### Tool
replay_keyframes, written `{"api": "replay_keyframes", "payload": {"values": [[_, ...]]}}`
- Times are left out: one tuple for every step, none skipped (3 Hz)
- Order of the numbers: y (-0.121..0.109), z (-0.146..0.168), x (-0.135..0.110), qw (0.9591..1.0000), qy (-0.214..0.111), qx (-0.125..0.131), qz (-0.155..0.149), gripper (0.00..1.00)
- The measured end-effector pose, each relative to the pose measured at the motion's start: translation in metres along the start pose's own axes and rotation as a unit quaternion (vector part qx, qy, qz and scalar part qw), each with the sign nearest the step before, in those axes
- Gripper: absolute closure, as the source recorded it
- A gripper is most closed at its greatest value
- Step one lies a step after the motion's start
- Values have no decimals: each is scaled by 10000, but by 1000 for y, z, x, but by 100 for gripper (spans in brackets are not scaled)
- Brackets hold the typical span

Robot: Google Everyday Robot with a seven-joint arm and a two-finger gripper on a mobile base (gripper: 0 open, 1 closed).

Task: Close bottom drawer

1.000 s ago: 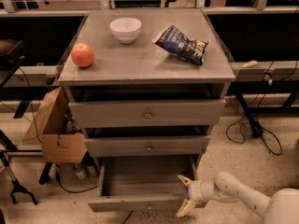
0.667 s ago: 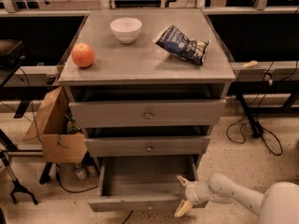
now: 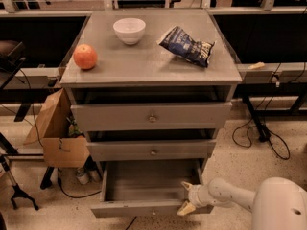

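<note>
Gripper [image 3: 186, 197] sits low at the right end of the bottom drawer [image 3: 144, 186], its two pale fingers spread apart and holding nothing. One finger [image 3: 186, 184] reaches over the drawer's grey inside and the other [image 3: 185, 208] lies across the low front panel near its right corner. Whether either finger touches the panel cannot be told.

A grey cabinet [image 3: 153, 68] fills the middle of the view, with three drawers stacked under a flat top. At lower right is the robot's rounded white body [image 3: 283, 207], and its arm [image 3: 230, 195] stretches left from there to the gripper. The bottom drawer stands open, pulled well out towards the camera, and its shallow grey inside shows nothing in it. Above it the top drawer [image 3: 115, 116], the tallest front, and the middle drawer [image 3: 115, 151] each stand slightly out from the frame, with a dark gap over each.

A cardboard box [image 3: 53, 133] sits raised against the cabinet's left side, its flap open. Black cables [image 3: 261, 140] trail over the speckled floor to the right.

On the cabinet top, a dark blue crumpled snack bag [image 3: 187, 45] lies at back right. A white bowl [image 3: 129, 30] stands upright at back centre, well apart from the bag. A round orange-red fruit [image 3: 85, 56] rests near the left edge. Small round knobs mark the centres of the top [image 3: 152, 118] and middle [image 3: 153, 152] fronts.
</note>
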State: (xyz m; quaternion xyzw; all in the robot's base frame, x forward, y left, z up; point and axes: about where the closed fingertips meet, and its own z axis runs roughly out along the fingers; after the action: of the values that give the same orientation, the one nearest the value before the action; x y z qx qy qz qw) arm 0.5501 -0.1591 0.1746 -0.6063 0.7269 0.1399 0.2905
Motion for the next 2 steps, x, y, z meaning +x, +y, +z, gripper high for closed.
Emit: {"api": "replay_keyframes", "payload": {"values": [[-7, 3, 4, 10000, 71, 39, 14, 42], [-4, 1, 3, 10000, 69, 38, 16, 65]]}}
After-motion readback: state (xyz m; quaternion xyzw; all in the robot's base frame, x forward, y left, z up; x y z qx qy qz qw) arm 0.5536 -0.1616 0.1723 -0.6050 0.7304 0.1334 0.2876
